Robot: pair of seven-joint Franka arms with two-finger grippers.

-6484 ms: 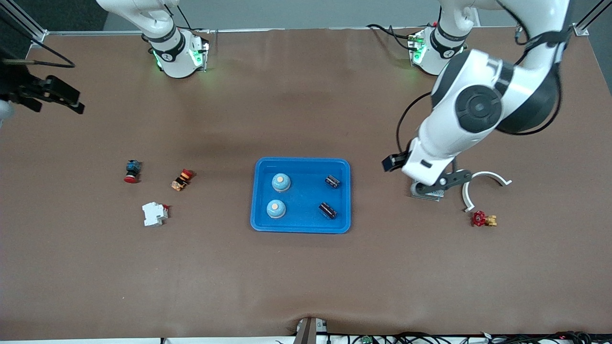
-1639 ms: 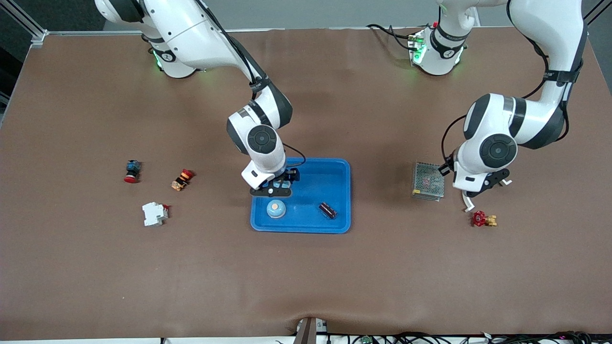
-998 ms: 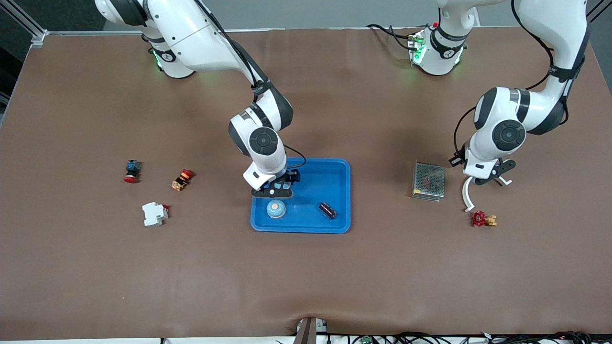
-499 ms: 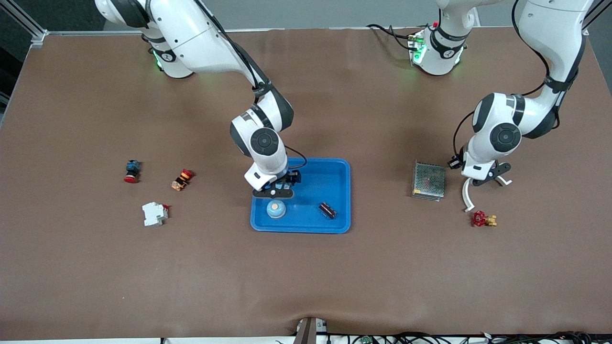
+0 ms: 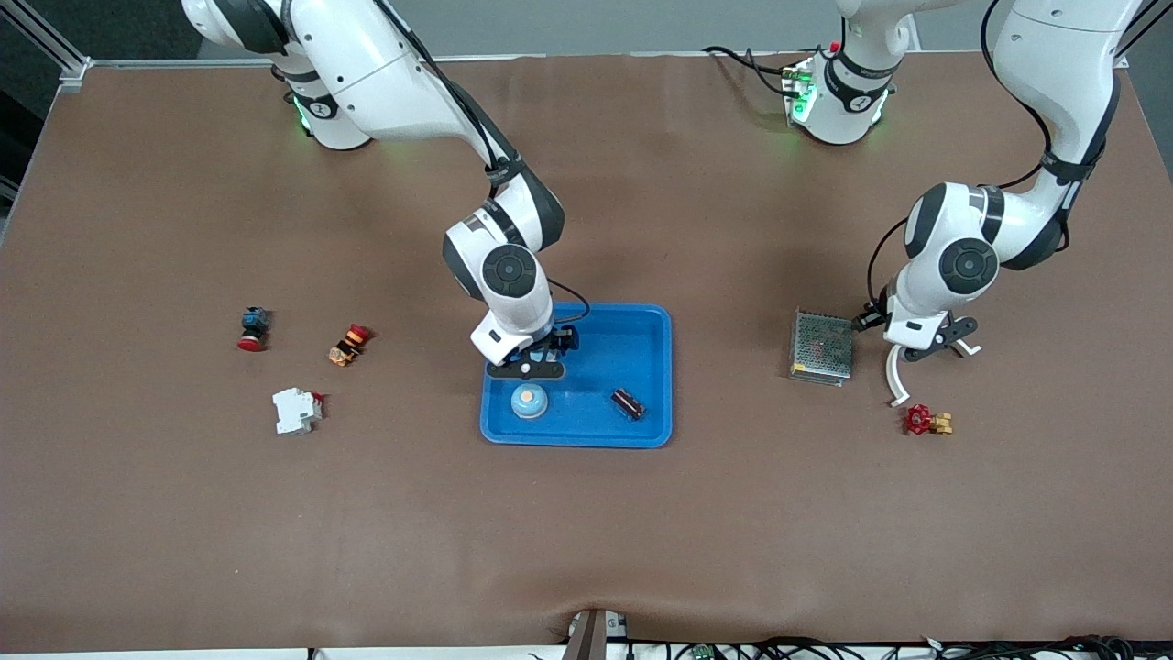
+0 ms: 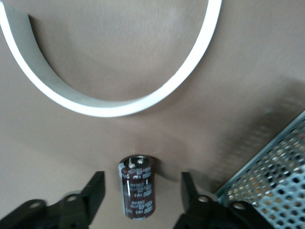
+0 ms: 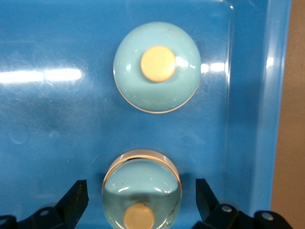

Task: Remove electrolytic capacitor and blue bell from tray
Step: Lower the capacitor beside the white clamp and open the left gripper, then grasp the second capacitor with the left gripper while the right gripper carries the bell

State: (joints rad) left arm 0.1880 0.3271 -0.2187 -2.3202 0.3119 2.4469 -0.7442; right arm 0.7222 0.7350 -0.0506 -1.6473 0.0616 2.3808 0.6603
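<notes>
A blue tray (image 5: 667, 376) holds a light-blue bell (image 5: 530, 401) and a dark capacitor (image 5: 629, 404). My right gripper (image 5: 530, 365) is low over the tray. In the right wrist view it (image 7: 141, 191) is open around a second bell (image 7: 142, 186), fingers (image 7: 76, 198) apart from its sides; the first bell (image 7: 157, 67) sits beside it. My left gripper (image 5: 924, 346) is low between the mesh box and the white band. In the left wrist view it (image 6: 141, 186) is open around another capacitor (image 6: 138, 193) on the table, not touching it. That capacitor is hidden in the front view.
A metal mesh box (image 5: 821, 346), a white curved band (image 5: 898, 380) and a red valve (image 5: 926, 421) lie at the left arm's end. A white breaker (image 5: 296, 410), an orange switch (image 5: 348, 344) and a red push button (image 5: 252, 328) lie at the right arm's end.
One capacitor has left the tray and now sits under my left gripper by the white band. In the last second that gripper edged toward the mesh box. The right gripper has come down over the tray.
</notes>
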